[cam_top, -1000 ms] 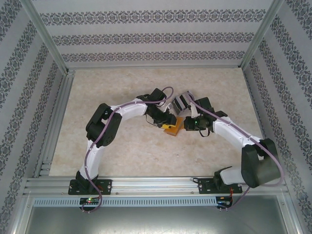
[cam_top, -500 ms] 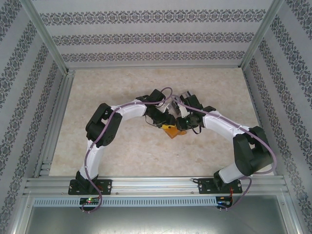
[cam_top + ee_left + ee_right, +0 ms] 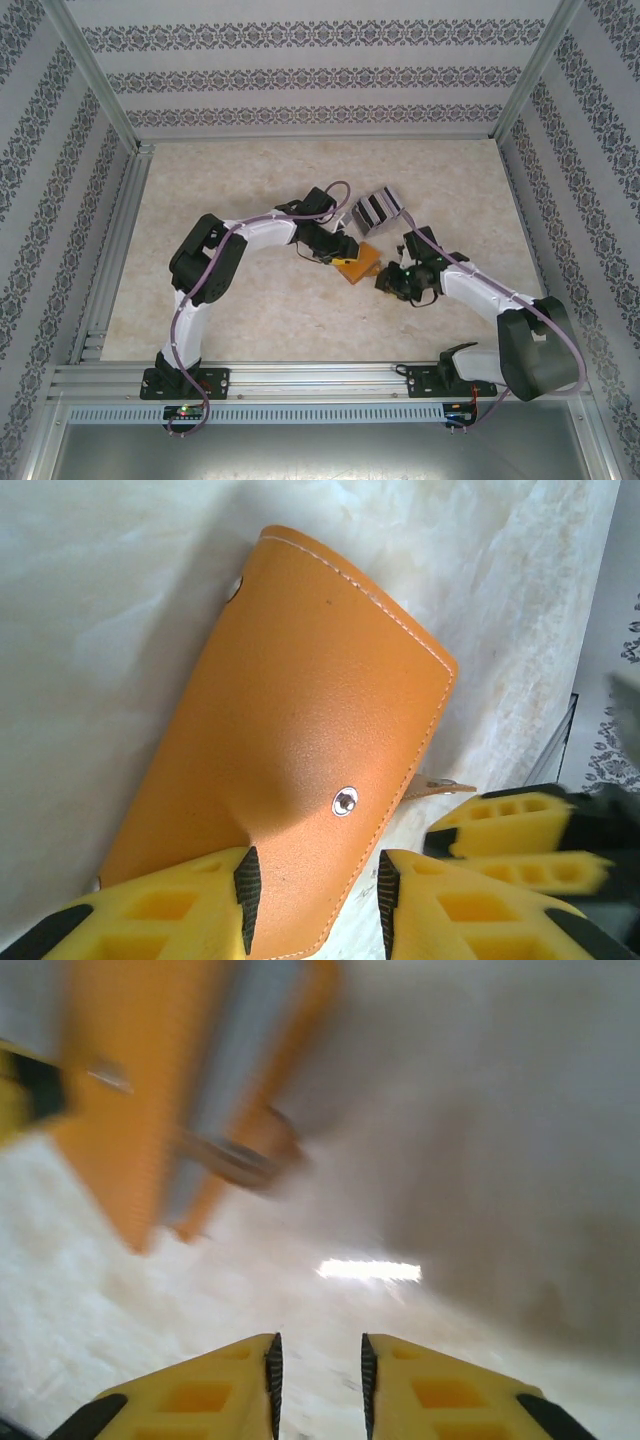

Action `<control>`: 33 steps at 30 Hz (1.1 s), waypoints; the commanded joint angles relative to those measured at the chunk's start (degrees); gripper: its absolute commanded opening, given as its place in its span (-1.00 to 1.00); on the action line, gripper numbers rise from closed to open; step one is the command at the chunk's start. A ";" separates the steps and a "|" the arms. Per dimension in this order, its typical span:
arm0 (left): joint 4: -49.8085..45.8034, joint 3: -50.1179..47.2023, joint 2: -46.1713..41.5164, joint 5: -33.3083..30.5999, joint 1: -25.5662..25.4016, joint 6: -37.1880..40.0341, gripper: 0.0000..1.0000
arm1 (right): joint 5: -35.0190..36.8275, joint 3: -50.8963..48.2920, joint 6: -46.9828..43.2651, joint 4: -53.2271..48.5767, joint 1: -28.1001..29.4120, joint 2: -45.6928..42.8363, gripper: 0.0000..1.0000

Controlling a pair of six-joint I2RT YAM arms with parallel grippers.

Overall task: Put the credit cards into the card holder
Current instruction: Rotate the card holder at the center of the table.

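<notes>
Grey-blue strip (image 3: 230, 1070) within the card holder (image 3: 300, 710) is too blurred to identify. Left tool (image 3: 315, 885) sits open around that holder's corner on the table (image 3: 250, 300); right tool (image 3: 317, 1365), slightly parted, grips nothing.

Pale marbled table (image 3: 250, 320) — 2 things on it: orange card holder (image 3: 358, 266), striped silver block (image 3: 377, 208)

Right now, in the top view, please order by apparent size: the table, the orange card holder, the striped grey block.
1. Table, clearly largest.
2 and 3. Striped grey block and card holder look alike; the left claw covers part of the holder, so no ranking.
</notes>
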 commanded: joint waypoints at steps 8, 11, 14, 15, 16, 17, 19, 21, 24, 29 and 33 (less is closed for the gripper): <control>0.71 -8.18 -3.07 -5.83 -0.85 -3.96 -0.20 | -0.53 3.59 2.92 15.01 -0.62 9.35 -0.63; 1.06 -10.10 -4.50 -6.81 -0.86 -4.64 -0.20 | -0.57 8.39 1.59 17.90 -0.64 15.23 -0.63; 1.90 -11.73 -5.75 -7.75 -0.86 -5.63 -0.20 | -2.50 14.08 -0.22 19.34 -0.64 20.62 -0.62; 2.06 -12.21 -6.10 -7.96 -0.86 -5.87 -0.19 | -3.60 16.10 -0.72 19.48 -0.64 22.28 -0.63; 2.36 -12.58 -6.39 -8.13 -0.95 -6.29 -0.19 | -4.69 18.09 -1.26 19.85 -0.56 23.87 -0.63; 2.68 -13.09 -6.71 -8.35 -0.95 -6.60 -0.19 | -5.85 19.77 -1.58 20.10 -0.43 25.33 -0.63; 3.35 -13.76 -7.09 -8.82 -1.04 -7.35 -0.19 | -9.18 24.48 -3.17 18.99 0.08 28.74 -0.63; 3.69 -14.02 -7.37 -9.34 -1.14 -7.89 -0.19 | -11.45 27.82 -4.15 18.00 0.70 31.13 -0.63; 4.11 -14.12 -7.42 -10.04 -1.12 -8.71 -0.19 | -11.68 29.98 -5.97 14.94 0.98 31.51 -0.63; 3.76 -12.25 -9.21 -12.87 -1.04 -9.39 -0.19 | -5.68 29.90 -11.10 4.40 0.58 25.52 -0.57; 4.22 -9.71 -11.50 -15.21 -1.04 -10.37 -0.19 | -0.02 31.42 -14.61 -5.19 1.28 22.17 -0.50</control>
